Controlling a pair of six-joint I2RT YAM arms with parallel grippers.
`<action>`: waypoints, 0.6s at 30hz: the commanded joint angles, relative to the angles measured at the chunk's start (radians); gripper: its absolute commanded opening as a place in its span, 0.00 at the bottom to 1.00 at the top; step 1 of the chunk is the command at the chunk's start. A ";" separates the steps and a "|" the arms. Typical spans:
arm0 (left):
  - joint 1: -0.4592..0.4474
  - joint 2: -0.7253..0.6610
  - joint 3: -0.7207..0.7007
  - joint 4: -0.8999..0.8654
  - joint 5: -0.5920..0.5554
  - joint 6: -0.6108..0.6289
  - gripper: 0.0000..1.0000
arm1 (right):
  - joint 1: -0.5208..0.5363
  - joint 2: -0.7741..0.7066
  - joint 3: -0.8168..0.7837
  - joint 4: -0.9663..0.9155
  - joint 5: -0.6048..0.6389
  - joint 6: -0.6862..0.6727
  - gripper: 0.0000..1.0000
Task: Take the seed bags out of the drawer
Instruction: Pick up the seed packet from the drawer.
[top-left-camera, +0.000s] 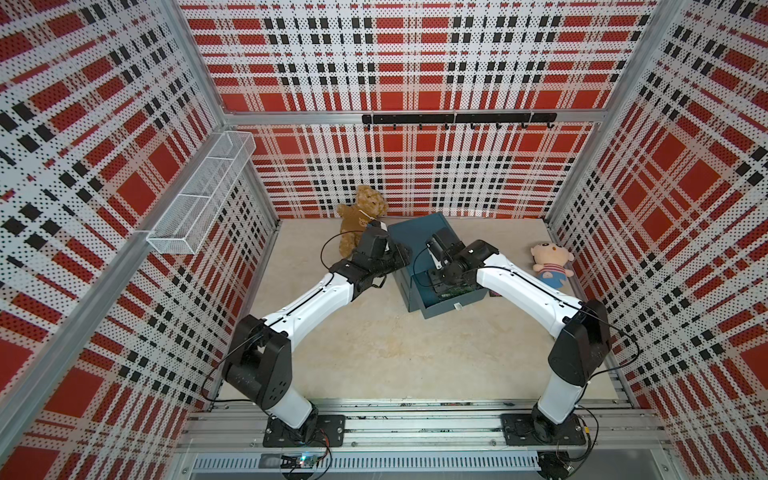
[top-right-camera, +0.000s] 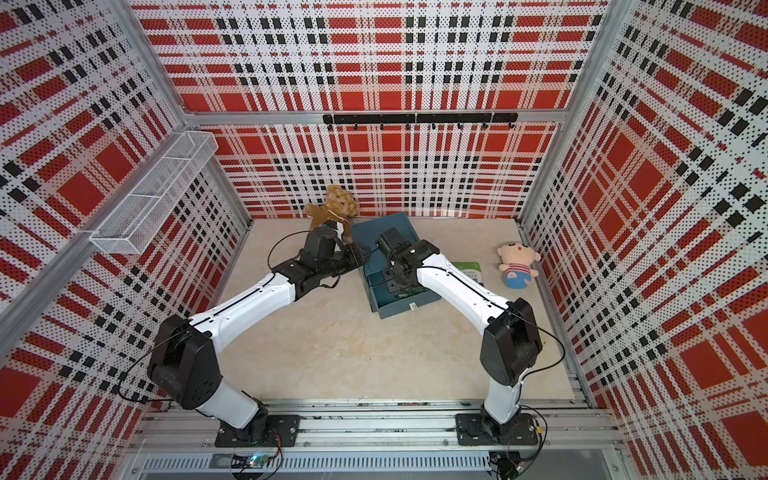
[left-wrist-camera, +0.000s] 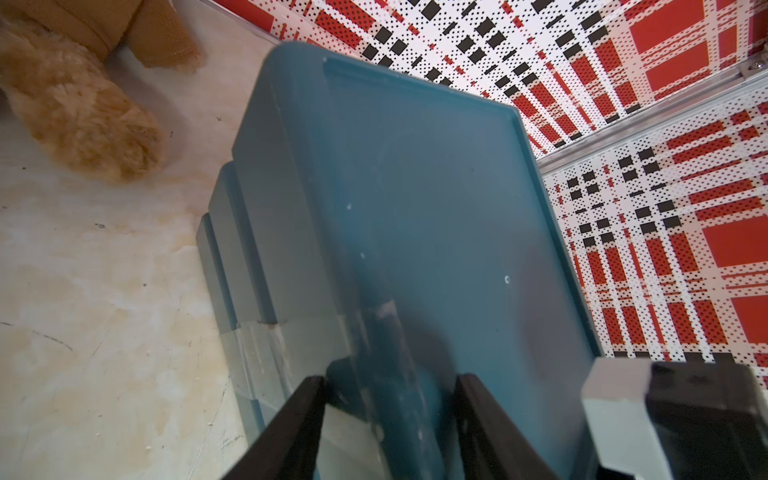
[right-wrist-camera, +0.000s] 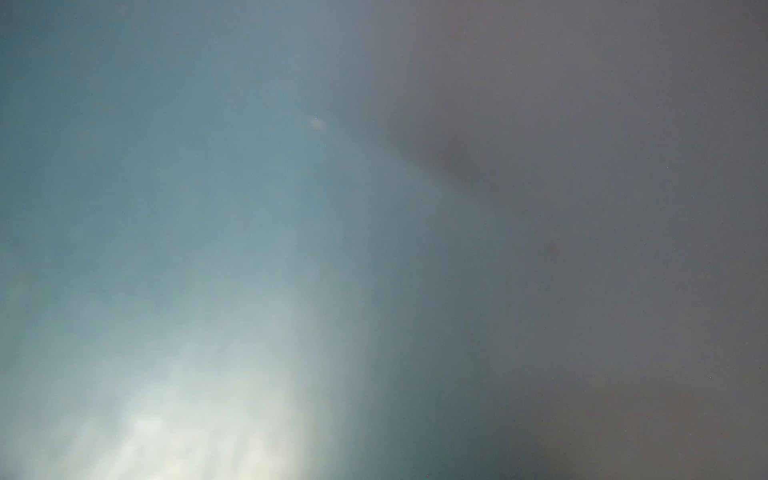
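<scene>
One seed bag lies flat on the tabletop, just to the right of the teal cabinet and partly under the right arm. It is a glossy rectangular packet, green at its far end, with a white label carrying dark print nearer the camera. More seed bags sit in the pulled-out top drawer. Only a strip of them shows past the arm, green and mottled with pale specks, too small to count or read.

The right pincer points down into that drawer, right above the packets. Its tips are hidden under the wrist and its own camera gives only a teal blur, so I cannot tell whether it has anything.

The left pincer is at the cabinet's top left edge, its black fingers standing partly apart with the teal rim between them. Whether they squeeze it I cannot tell.

A brown teddy bear leans by the back wall and a pink doll lies well off to the right.
</scene>
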 joint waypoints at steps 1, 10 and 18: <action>0.000 0.054 -0.058 -0.164 0.007 0.018 0.54 | -0.004 0.075 -0.047 -0.031 0.001 0.020 0.42; 0.004 0.065 -0.056 -0.164 0.018 0.027 0.54 | -0.004 0.018 -0.043 -0.023 0.127 0.068 0.00; 0.006 0.072 -0.044 -0.164 0.021 0.030 0.54 | -0.004 -0.041 0.087 -0.044 0.028 0.028 0.00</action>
